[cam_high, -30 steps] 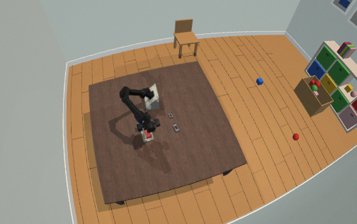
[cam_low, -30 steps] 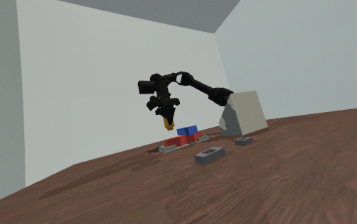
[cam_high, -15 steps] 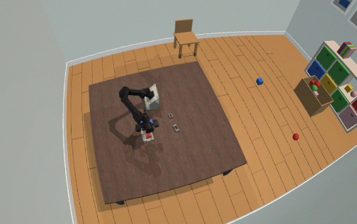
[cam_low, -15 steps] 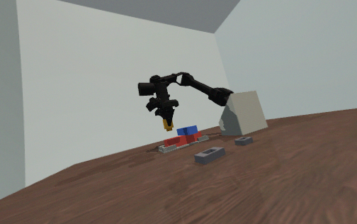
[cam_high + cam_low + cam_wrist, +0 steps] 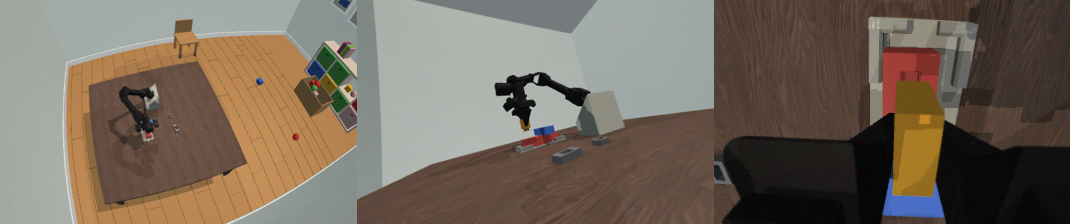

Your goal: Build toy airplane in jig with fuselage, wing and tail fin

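Note:
The red fuselage (image 5: 149, 136) (image 5: 530, 141) (image 5: 909, 60) lies in the pale grey cradle (image 5: 524, 149) (image 5: 875, 65). The blue wing (image 5: 545, 130) (image 5: 914, 207) lies across the top of the fuselage; its tab and socket are hidden. My gripper (image 5: 526, 122) (image 5: 911, 121) is shut on the yellow tail fin (image 5: 524, 125) (image 5: 915, 160). It holds the fin upright above the fuselage, with a visible gap below in the exterior view. The fuselage's tail socket (image 5: 910, 76) shows just beyond the fin in the wrist view, partly hidden by it.
Two grey hollow holders (image 5: 176, 127) (image 5: 170, 115) (image 5: 567, 155) (image 5: 601, 141) stand on the brown table (image 5: 198, 149) beside the cradle. A pale wedge-shaped block (image 5: 152, 103) (image 5: 605, 113) stands at the arm's base.

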Available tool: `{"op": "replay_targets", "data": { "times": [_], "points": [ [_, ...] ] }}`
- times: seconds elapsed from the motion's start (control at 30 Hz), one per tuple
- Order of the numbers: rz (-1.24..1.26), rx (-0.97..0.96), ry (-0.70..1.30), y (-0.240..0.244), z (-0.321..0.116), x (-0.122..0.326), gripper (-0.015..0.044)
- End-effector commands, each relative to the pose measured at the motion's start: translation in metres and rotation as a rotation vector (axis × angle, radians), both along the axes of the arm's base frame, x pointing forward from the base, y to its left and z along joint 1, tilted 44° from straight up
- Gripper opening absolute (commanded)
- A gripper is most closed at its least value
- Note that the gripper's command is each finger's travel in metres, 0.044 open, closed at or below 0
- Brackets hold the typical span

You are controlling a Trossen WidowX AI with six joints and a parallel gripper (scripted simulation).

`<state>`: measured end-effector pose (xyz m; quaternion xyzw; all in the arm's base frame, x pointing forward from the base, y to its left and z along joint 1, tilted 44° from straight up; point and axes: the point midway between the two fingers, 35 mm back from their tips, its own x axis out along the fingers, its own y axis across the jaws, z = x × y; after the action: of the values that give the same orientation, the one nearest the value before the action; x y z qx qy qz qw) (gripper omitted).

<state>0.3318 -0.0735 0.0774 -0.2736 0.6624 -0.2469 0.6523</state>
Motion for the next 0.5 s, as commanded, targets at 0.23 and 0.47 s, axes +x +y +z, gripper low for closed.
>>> {"op": "replay_targets", "data": {
  "times": [0.23,0.47],
  "points": [
    [0.002,-0.004,-0.002,-0.006,-0.004,0.002,0.0065],
    [0.002,-0.004,-0.002,-0.014,-0.012,0.002,0.0065]
  ]
}}
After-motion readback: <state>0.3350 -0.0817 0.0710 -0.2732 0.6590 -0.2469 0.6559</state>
